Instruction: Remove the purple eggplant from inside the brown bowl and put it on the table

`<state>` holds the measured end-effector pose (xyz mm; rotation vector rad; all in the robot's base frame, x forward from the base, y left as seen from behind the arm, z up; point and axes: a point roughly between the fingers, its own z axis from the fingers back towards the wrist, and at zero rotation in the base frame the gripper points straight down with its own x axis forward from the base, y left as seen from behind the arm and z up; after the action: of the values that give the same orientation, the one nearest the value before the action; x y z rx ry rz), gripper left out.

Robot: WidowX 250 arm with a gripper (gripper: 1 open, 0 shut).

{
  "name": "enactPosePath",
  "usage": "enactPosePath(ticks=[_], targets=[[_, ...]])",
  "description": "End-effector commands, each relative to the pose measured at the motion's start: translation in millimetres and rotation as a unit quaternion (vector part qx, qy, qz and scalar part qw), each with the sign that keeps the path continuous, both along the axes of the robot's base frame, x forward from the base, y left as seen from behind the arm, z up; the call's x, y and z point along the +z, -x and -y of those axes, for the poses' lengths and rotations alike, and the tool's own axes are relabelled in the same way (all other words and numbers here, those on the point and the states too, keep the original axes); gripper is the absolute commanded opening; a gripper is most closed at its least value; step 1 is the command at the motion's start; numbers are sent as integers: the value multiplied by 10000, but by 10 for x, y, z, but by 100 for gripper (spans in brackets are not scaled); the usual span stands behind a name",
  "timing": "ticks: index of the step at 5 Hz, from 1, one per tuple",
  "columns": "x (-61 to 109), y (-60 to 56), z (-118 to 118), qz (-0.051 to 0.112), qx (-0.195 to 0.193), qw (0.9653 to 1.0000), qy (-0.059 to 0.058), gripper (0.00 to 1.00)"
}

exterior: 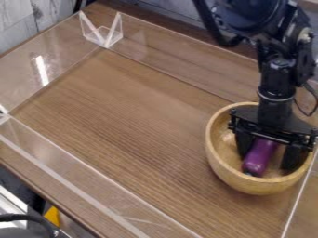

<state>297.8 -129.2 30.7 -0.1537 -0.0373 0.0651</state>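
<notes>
The brown bowl (224,165) sits at the right side of the table (125,112). Inside it lies the purple eggplant (259,155), glossy and slim, running front to back. My gripper (266,151) points straight down into the bowl, open, with one black finger (240,142) on the left of the eggplant and the other on its right. The fingers straddle the eggplant; whether they touch it I cannot tell. The eggplant's far end is hidden behind the gripper body.
Clear acrylic walls (37,74) run along the table's edges, with a folded clear corner piece (102,30) at the back left. The bowl stands close to the right wall. Bare wood grain stretches left of the bowl.
</notes>
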Motion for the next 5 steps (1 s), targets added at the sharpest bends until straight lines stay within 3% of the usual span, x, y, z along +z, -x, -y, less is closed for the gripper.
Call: enactPosePath(ticks=[1, 3, 4, 5], targets=[[113, -43, 15, 197, 50, 9998, 76, 100], [121, -34, 19, 238, 110, 9996, 95, 100], [160, -19, 8, 247, 93, 9996, 91, 0], [251, 2, -8, 289, 90, 9995, 121, 0]])
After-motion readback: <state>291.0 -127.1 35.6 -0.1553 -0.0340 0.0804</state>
